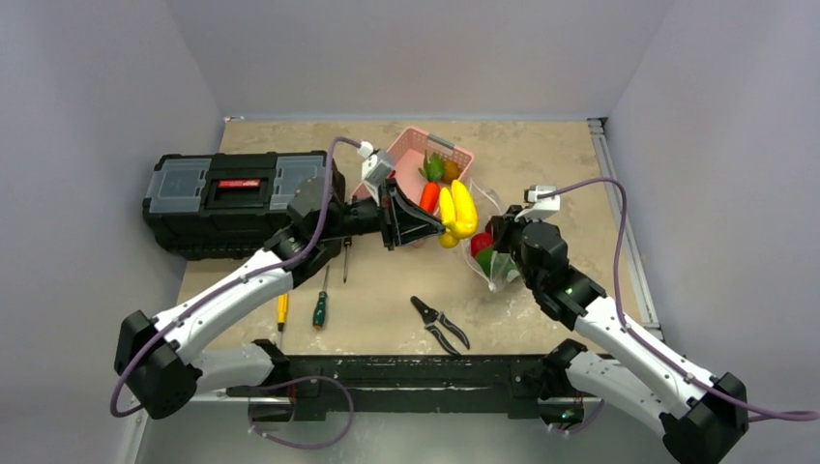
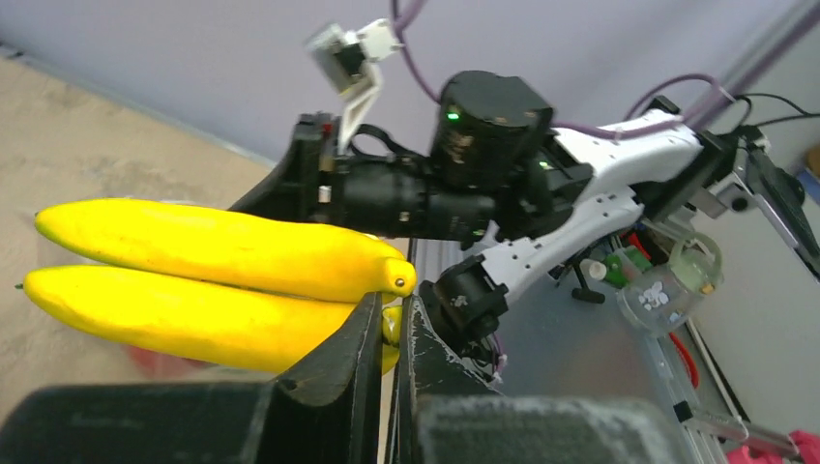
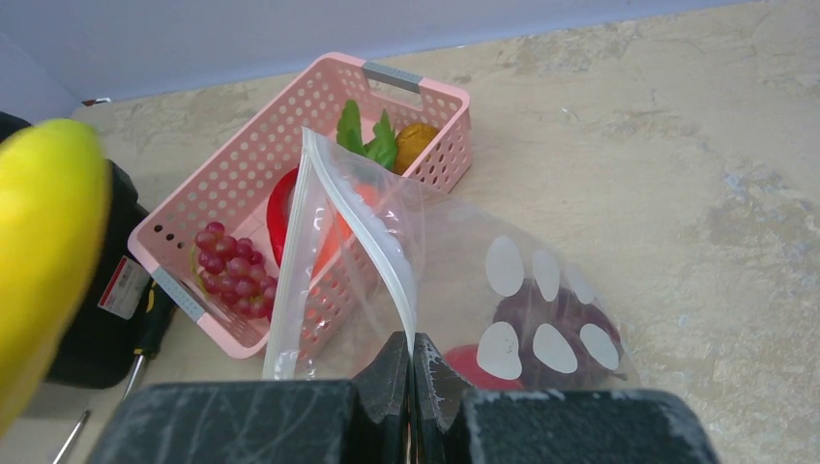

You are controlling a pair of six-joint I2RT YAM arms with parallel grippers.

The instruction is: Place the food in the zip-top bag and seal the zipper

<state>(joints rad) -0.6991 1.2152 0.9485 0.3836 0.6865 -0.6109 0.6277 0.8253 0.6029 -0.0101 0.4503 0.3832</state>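
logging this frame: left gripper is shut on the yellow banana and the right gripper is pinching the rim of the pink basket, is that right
Not quite: the right wrist view shows the right gripper pinching the rim of the zip-top bag, not the pink basket. The left gripper is shut on the yellow banana.

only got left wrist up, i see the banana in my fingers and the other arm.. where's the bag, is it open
Observer: The right gripper is shut on the zipper, holding the zip-top bag up with its mouth gaping toward your banana.
Operator: anything in it yet
Observer: Yes, a maroon round fruit and a red round fruit sit inside.
Operator: whats left in the basket
Observer: The pink basket holds purple grapes, a red piece, and an orange fruit beside green leaves.
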